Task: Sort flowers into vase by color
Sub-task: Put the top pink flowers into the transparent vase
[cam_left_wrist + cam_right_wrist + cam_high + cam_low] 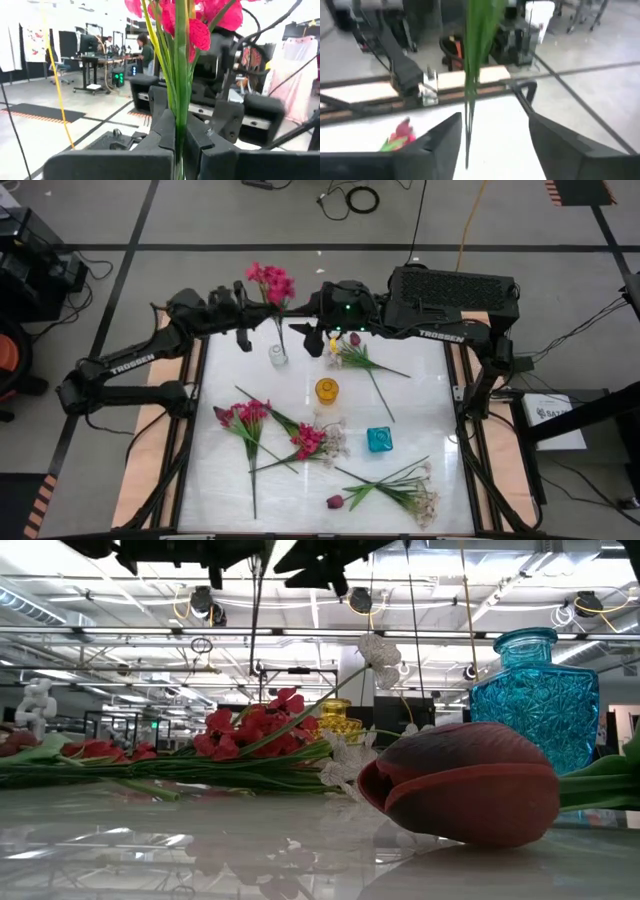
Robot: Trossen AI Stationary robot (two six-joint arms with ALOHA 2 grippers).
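Note:
My left gripper is shut on a magenta-pink sprig, which stands upright over the small clear vase at the table's far side. My right gripper is open just right of that stem. Its fingers stand on either side of the stem's lower part without plainly touching it. In the low view the stem hangs down from the arms. Other pink, white and maroon sprigs lie flat on the table. The amber vase and the blue vase are upright. My left gripper pinches the pink sprig's green stems between its two fingers, below the blossoms. The fingers lie across the stems. The sprig is lifted clear and upright, blossoms above the fingers and the long stem hanging below them.
A loose bunch with a maroon bud and white blossoms lies right of my right gripper. A pink sprig beside white blossoms lies near the blue vase. The big maroon tulip is by the near edge. Bare tabletop shows at right.

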